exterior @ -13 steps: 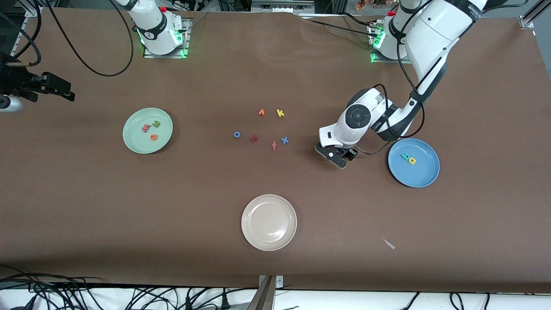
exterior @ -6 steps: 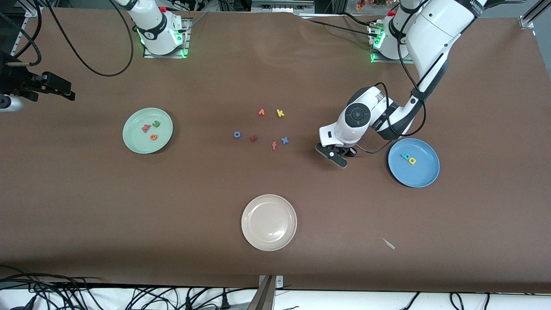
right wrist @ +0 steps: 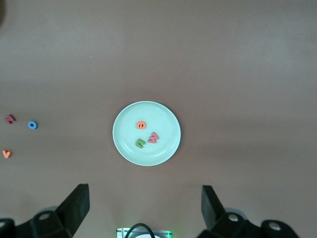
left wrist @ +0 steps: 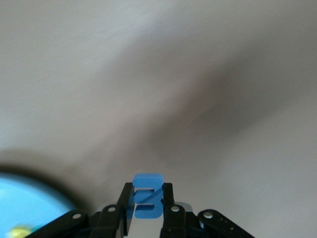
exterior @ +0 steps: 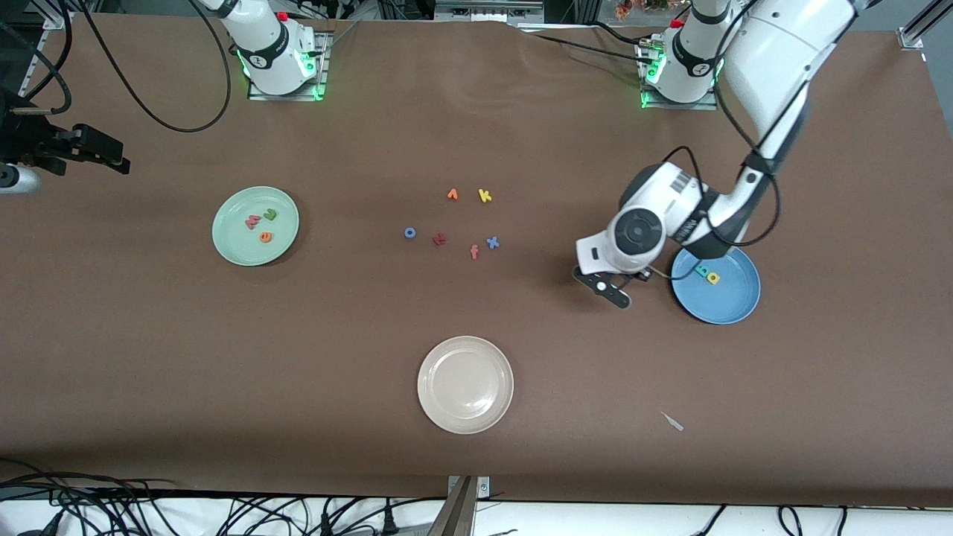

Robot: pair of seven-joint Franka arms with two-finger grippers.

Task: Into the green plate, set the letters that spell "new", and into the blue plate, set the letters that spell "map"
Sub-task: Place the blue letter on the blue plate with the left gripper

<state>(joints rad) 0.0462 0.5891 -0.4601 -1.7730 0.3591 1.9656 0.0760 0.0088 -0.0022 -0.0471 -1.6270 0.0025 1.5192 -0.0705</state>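
My left gripper point(left wrist: 147, 192) is shut on the blue "m" point(left wrist: 147, 179), which stands upright between its fingers. In the front view that gripper point(exterior: 613, 289) hangs over bare table just beside the blue plate point(exterior: 728, 304), where the teal "a" point(exterior: 700, 271) and yellow "p" point(exterior: 713, 278) lie. The green plate point(exterior: 232, 246) holds the green "n" point(exterior: 269, 214), salmon "w" point(exterior: 253, 221) and orange "e" point(exterior: 266, 237). My right gripper point(right wrist: 147, 198) waits high over the green plate point(right wrist: 126, 148), wide open with nothing in it.
A cream-white plate point(exterior: 465, 350) sits nearer the front camera. Loose letters lie mid-table: an orange one point(exterior: 452, 194), yellow "k" point(exterior: 485, 196), blue "o" point(exterior: 410, 232), a dark red one point(exterior: 439, 239), orange-red "f" point(exterior: 474, 251), blue "x" point(exterior: 492, 242). A small pale scrap point(exterior: 672, 421) lies toward the front edge.
My left gripper closed on the blue "m", then lifted and carried it toward the blue plate. The right arm has not moved.
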